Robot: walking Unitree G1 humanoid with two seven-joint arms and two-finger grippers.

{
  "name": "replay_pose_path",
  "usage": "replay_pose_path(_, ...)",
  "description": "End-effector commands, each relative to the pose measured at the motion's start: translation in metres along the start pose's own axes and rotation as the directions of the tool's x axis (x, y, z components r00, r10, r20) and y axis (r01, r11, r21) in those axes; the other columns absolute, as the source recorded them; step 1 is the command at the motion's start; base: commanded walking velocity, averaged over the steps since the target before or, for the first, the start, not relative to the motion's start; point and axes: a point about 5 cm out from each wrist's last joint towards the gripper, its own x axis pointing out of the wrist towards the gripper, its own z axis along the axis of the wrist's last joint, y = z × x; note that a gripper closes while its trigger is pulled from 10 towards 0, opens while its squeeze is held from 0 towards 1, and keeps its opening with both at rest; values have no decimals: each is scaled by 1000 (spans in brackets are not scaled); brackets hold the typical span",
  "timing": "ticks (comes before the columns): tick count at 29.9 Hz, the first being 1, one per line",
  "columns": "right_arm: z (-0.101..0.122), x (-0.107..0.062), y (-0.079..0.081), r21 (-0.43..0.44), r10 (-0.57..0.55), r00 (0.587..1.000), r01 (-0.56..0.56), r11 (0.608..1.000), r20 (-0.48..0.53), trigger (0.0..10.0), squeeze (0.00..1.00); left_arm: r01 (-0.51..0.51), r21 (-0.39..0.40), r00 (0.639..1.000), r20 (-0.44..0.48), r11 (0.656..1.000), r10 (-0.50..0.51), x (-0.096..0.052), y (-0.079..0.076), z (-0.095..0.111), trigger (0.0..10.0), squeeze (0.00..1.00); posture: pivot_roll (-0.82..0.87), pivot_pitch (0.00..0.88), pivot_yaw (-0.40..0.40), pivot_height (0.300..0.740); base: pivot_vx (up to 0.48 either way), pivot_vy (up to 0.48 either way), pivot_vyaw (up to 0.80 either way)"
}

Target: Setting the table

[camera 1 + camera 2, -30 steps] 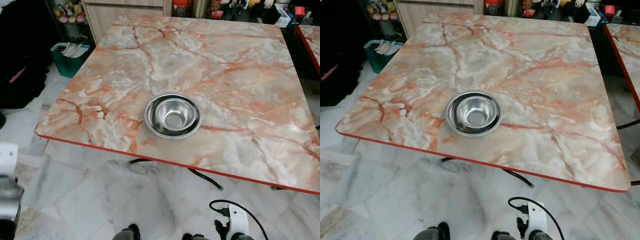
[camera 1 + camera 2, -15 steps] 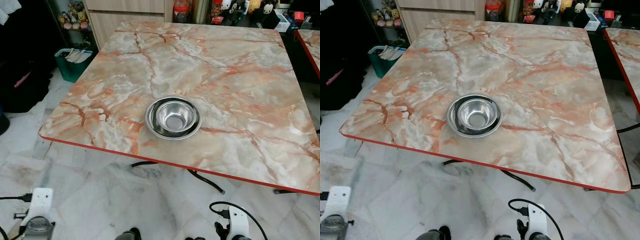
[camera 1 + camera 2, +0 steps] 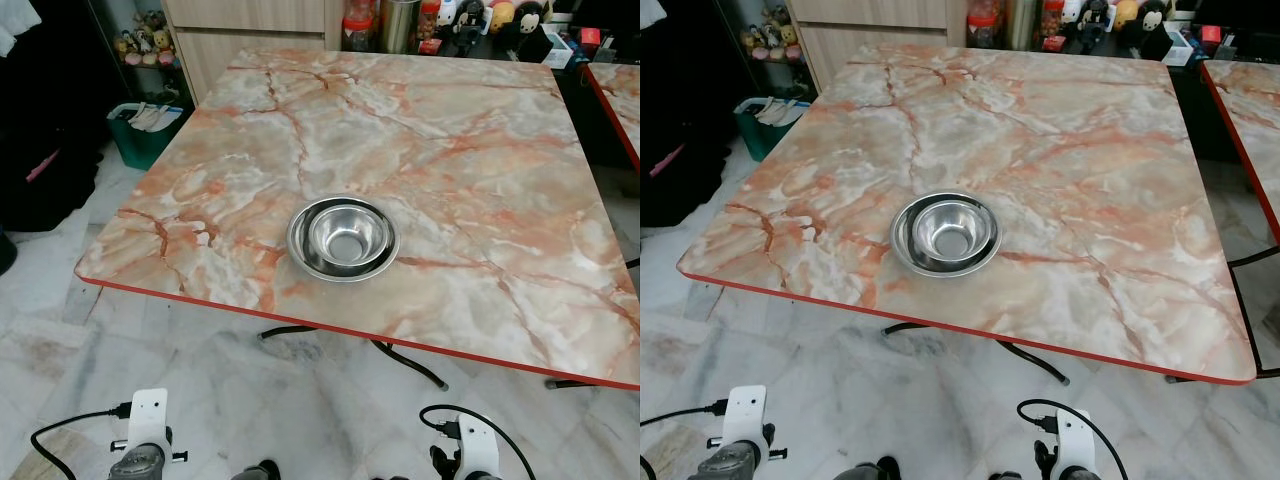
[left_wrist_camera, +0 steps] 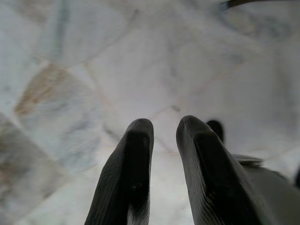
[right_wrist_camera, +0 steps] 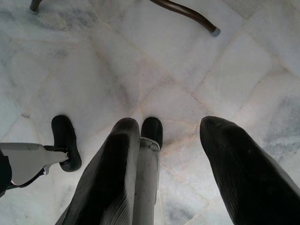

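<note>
On table (image 3: 480, 180), head views: steel bowl (image 3: 343, 237) nested in steel plate (image 3: 300, 250), near front edge, left of centre. Both arms hanging low over marble floor (image 3: 200, 390).

Left wrist view: left gripper (image 4: 164, 127) narrowly parted, holding nothing.

Right wrist view: right gripper (image 5: 169, 129) spread wide, holding nothing.

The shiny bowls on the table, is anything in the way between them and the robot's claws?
Nothing visible blocks them. The steel bowls sit alone on the marble table; both claws hang low over the floor, left claw, right claw.
</note>
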Motion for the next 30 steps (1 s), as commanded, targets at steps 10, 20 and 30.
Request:
replay_pose_path(10, -3, -1, -4, 3, -11, 1000, 11, 1000, -11, 10000, 0, 62, -4, 997, -48, 998, -62, -3, -21, -16, 10000, 0, 0, 182, 3, 740, 0, 0, 0)
replay_pose_path(20, -3, -1, -5, -2, -13, 1000, 13, 1000, -13, 10000, 0, 42, 5, 997, -59, 999, -42, -4, -16, -22, 10000, 0, 9, 177, 2, 740, 0, -472, -310)
replay_pose_path(30, -4, -1, -5, -12, -13, 1000, 13, 1000, -16, 10000, 0, 31, 2, 997, -68, 1000, -30, -5, -15, -25, 10000, 0, 4, 162, 4, 740, 0, -480, 0)
